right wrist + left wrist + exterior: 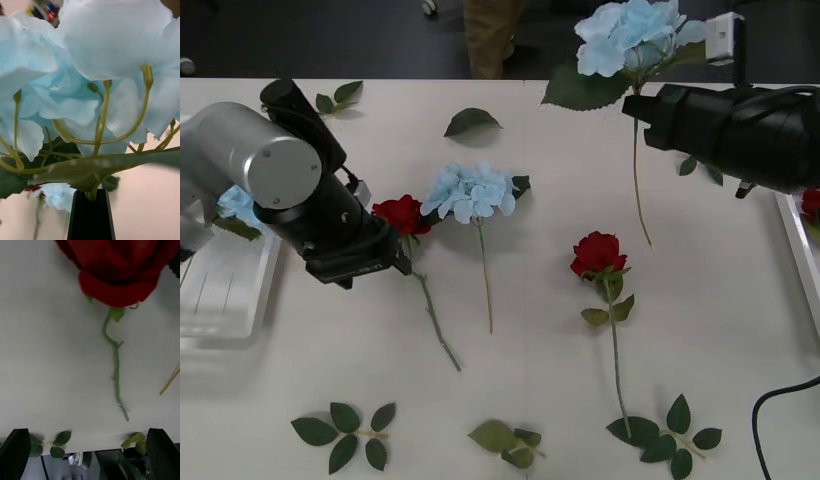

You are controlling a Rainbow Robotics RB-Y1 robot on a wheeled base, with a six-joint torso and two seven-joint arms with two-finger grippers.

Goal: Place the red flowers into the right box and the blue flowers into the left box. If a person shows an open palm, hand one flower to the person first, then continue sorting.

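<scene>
My right gripper (643, 106) is raised over the table's far right, shut on the stem of a blue flower (628, 36); its black fingers (92, 215) pinch the stem just under the pale bloom (90, 75). My left gripper (90, 450) is open above a red flower (120, 270) lying on the table; in the front view this gripper (385, 255) sits just left of that rose (402, 213). A second blue flower (470, 190) and a second red flower (597, 252) lie mid-table. The left box (225, 310) holds a blue bloom (235, 205). The right box (792, 240) shows red (812, 202) inside.
Loose green leaf sprigs lie along the near edge (345, 432) (510, 440) (665, 430) and at the far side (470, 122) (335, 98). A black cable (770, 420) curls at the near right. A person's tan trousers (492, 35) stand behind the table.
</scene>
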